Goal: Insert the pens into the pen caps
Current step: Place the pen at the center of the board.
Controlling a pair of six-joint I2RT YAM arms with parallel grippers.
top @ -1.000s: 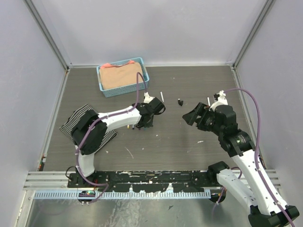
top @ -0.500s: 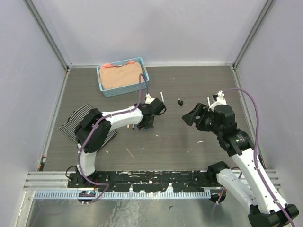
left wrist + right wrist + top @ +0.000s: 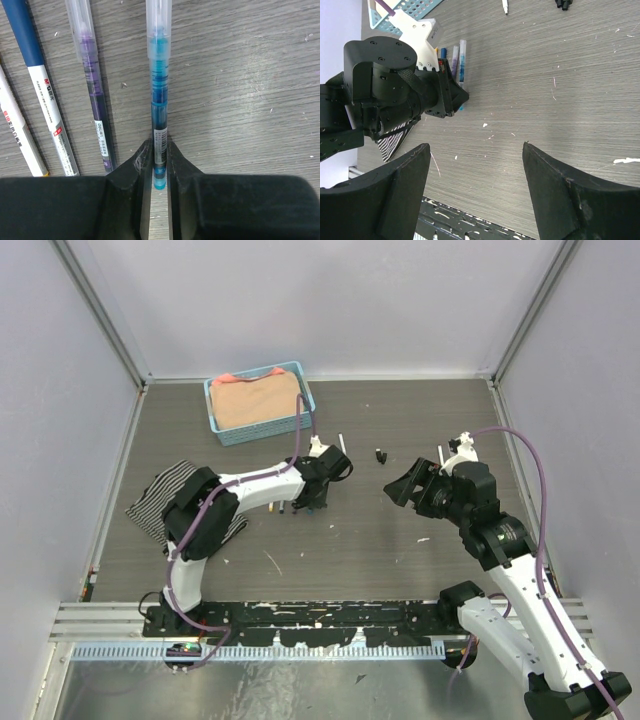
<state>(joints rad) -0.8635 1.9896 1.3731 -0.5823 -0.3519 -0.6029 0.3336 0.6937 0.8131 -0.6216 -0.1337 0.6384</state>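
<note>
Late stage, likely | teal pen lying seemingly capped on tabletop beside 3 others | left gripper straddling its tail, grip unclear | right gripper hanging agape, empty | white pen, black cap lying apart, awaiting joining.

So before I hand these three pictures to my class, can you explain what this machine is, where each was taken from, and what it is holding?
It is a pair of white robot arms bolted at the near edge of a table, each ending in a two-fingered claw. The wide picture looks down from above and behind them; the other two come from a camera on each wrist. On the table are a blue basket with tan cloth in it, a striped cloth, a loose white pen and a row of pens. The left claw sits low over that row, its fingers close either side of a teal pen lying flat beside a purple pen; whether it is squeezing cannot be told. The right claw hangs wide open, holding nothing.
</note>
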